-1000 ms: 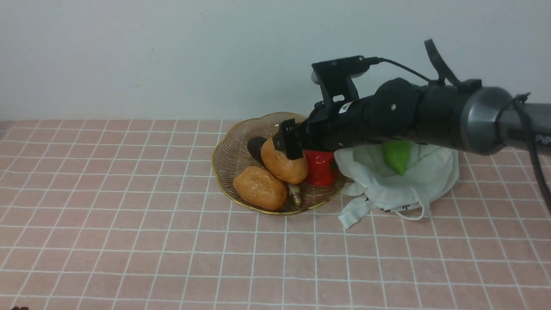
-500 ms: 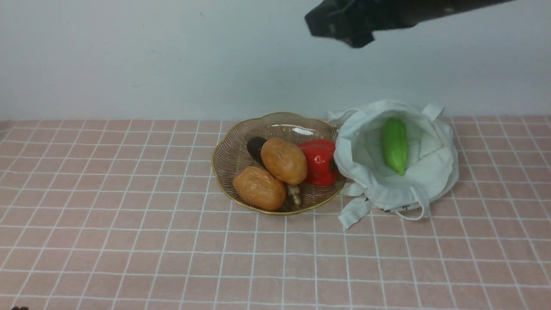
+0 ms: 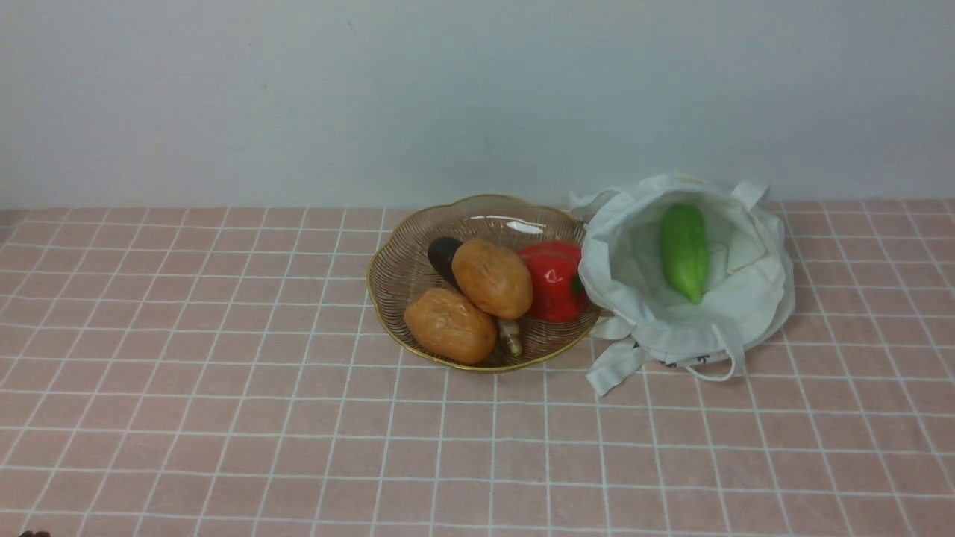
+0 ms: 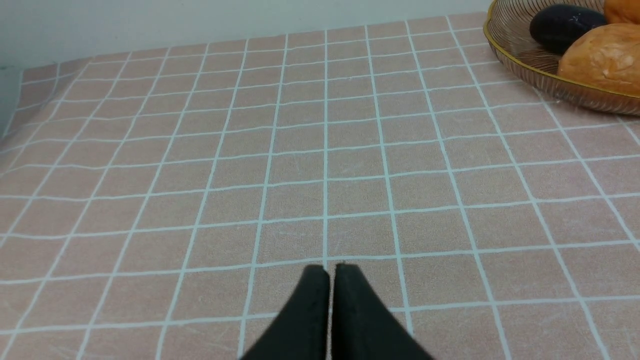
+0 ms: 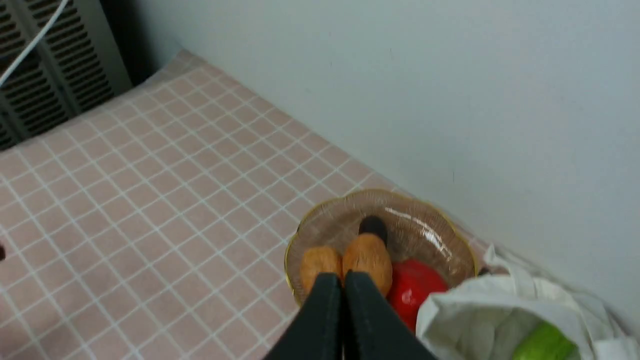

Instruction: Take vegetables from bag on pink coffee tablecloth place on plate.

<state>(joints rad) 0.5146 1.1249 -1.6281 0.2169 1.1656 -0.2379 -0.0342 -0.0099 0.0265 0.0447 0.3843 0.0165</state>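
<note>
Potatoes [image 3: 451, 325] rest on the plate [image 3: 389, 262], green vegetable [image 3: 684, 250] still in the bag [image 3: 746, 313]; right jaws, gone up out of front view, and left jaws both pressed together, empty.

A glossy red bell pepper [image 3: 553, 281] sits to the right of a dark purple eggplant [image 3: 443, 255], the two apart. The eggplant lies slantwise, with its rounded dark end toward the back and its pale stem stub [image 3: 511, 337] toward the front; its middle is hidden. Behind them stands a plain pale grey wall [image 3: 298, 97]. The right wrist view also shows a grey slatted vent panel [image 5: 35, 85] with a thin white cable [image 5: 30, 45] crossing it.
</note>
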